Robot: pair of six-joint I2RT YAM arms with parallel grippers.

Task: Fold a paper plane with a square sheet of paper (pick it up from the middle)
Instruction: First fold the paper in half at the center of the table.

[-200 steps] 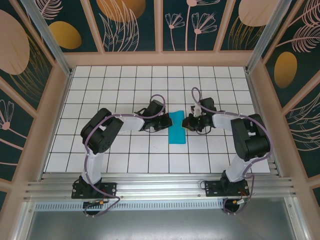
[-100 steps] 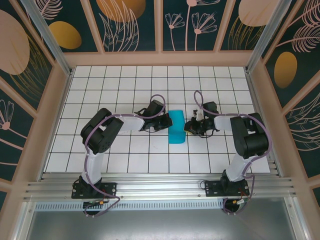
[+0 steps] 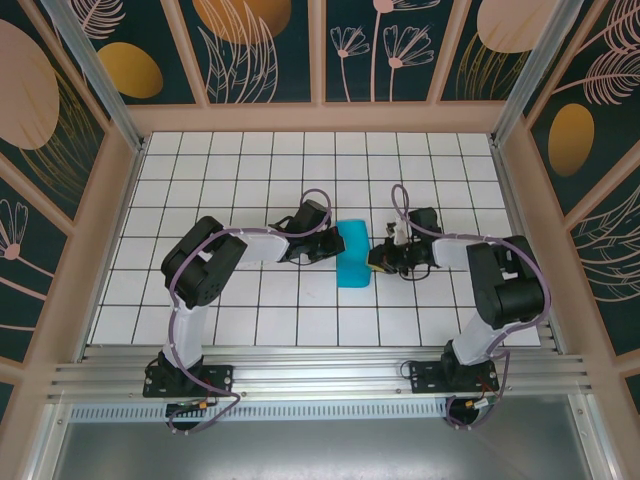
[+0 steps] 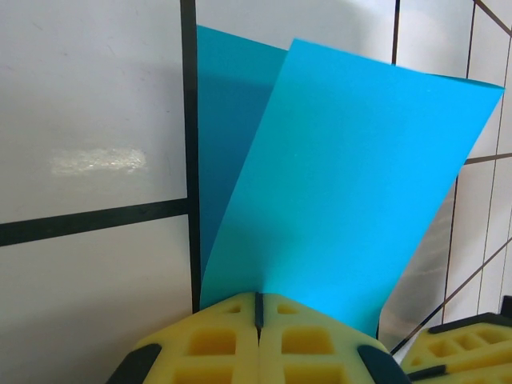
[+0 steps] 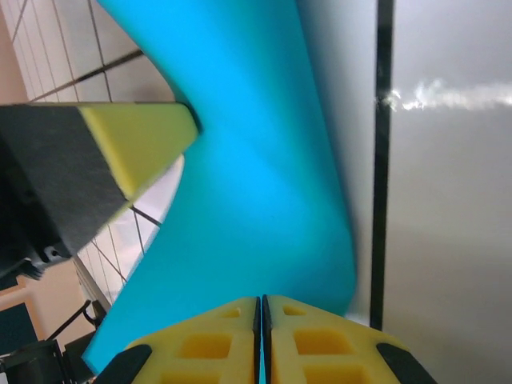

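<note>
The sheet [image 3: 352,262] sits pinched between left hand [image 4: 258,308] and right hand [image 5: 262,310].

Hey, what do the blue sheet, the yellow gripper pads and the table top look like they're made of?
Square sheet of paper: thin matte paper; it curves smoothly, with sharp straight edges.
Pads of the left gripper: likely soft foam or rubber, matte, moulded with square pockets.
Table: hard glossy white surface, perhaps laminate; it mirrors a light glare.
</note>
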